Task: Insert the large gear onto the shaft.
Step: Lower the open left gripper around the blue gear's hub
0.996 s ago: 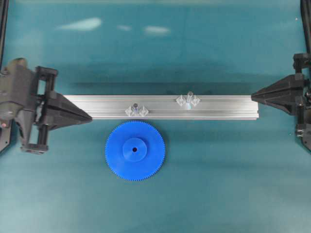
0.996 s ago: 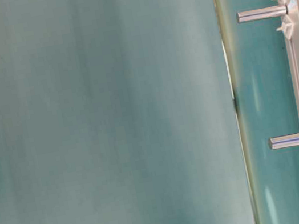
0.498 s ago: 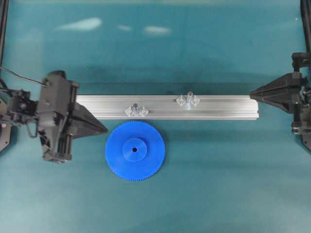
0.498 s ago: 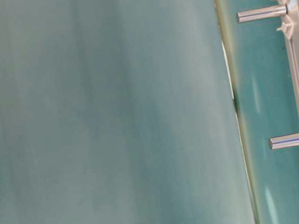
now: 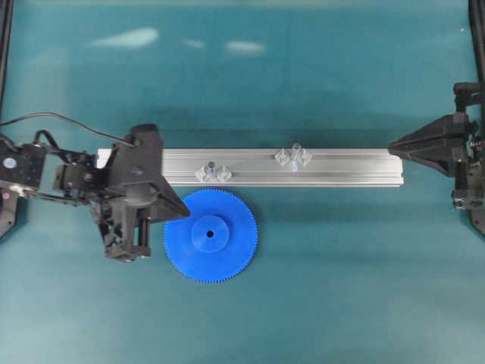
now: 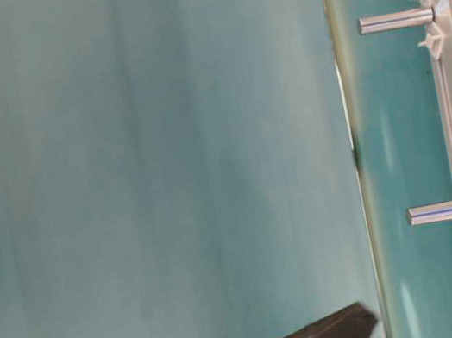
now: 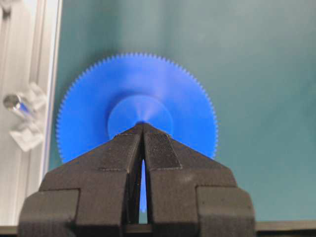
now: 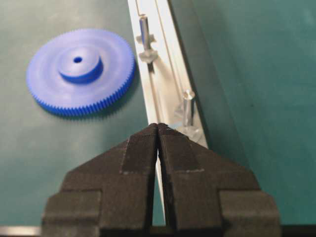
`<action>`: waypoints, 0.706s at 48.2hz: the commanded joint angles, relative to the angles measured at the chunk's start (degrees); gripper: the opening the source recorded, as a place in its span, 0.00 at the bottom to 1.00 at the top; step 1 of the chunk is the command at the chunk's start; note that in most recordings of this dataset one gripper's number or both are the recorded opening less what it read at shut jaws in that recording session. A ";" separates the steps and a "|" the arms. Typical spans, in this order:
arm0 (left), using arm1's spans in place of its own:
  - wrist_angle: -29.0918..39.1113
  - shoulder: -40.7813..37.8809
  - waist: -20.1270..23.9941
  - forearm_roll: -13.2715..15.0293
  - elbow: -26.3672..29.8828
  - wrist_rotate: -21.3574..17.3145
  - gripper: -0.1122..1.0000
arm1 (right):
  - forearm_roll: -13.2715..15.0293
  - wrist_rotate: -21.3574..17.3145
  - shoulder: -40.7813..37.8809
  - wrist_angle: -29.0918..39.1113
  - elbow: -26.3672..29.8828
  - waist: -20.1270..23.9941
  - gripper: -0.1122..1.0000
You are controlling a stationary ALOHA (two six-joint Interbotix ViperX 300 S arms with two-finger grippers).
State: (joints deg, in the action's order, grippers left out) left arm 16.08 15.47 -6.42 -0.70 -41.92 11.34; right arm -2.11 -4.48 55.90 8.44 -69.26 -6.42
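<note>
The large gear [image 5: 220, 254], a bright-blue toothed disc with a raised hub, lies flat on the teal table just in front of the rail; it also shows in the left wrist view [image 7: 89, 113] and the right wrist view [image 8: 81, 69]. The shaft [image 5: 295, 154] stands upright on the rail between two clear diamond mounts, right of the gear, and is bare [image 8: 187, 106]. My left gripper [image 5: 185, 214] is shut and empty, its tip over the gear's left rim and pointing at the hub [image 7: 143, 124]. My right gripper [image 5: 391, 145] is shut and empty at the rail's right end [image 8: 158, 126].
A long aluminium rail [image 5: 348, 168] runs left to right across the table's middle. A second clear mount with a dark-centred pin [image 5: 213, 171] [image 7: 15, 103] sits on it just behind the gear. Black frame posts stand at both side edges.
My left arm has swung right and forward, from the rail's left end to the gear's left rim. It entered the table-level view. The right gripper has barely shifted.
</note>
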 commanded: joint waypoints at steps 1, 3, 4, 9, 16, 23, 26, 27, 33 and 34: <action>0.26 -0.79 -0.26 -0.09 2.20 0.26 0.10 | 0.09 -0.44 -0.62 -0.18 0.62 -0.26 0.18; 0.26 -1.41 -0.53 -0.09 2.55 0.26 0.10 | 0.09 -0.35 -0.62 -0.18 0.62 -0.18 0.18; 0.26 -1.67 -0.70 -0.09 2.64 0.26 0.10 | 0.09 -0.35 -0.62 -0.18 0.62 -0.18 0.18; 0.35 -3.34 -0.97 -0.09 3.43 0.35 0.10 | 0.09 -0.44 -0.62 -0.18 0.62 -0.18 0.18; 0.62 -5.89 -1.58 -0.09 4.57 0.44 0.10 | 0.09 -0.44 -0.62 -0.18 0.44 -0.26 0.18; 1.05 -8.44 -1.76 -0.09 6.06 0.44 0.10 | 0.09 -0.44 -0.62 -0.09 0.44 -0.18 0.18; 2.02 -9.58 -1.76 -0.09 6.86 0.35 0.10 | 0.09 -0.44 -0.62 -0.18 0.44 -0.18 0.18; 2.46 -10.02 -1.76 -0.09 7.12 0.35 0.10 | 0.09 -0.44 -0.62 -0.18 0.35 -0.18 0.18; 6.86 -12.74 -1.76 -0.09 9.40 0.35 0.10 | 0.09 -0.44 -0.62 -0.18 0.44 -0.18 0.18; 8.26 -13.45 -1.85 -0.09 10.11 0.35 0.10 | 0.09 -0.44 -0.62 -0.18 0.44 -0.18 0.18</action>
State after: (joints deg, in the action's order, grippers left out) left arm 21.71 2.64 -7.91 -0.70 -34.72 11.69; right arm -2.11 -4.48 55.81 8.44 -69.43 -6.50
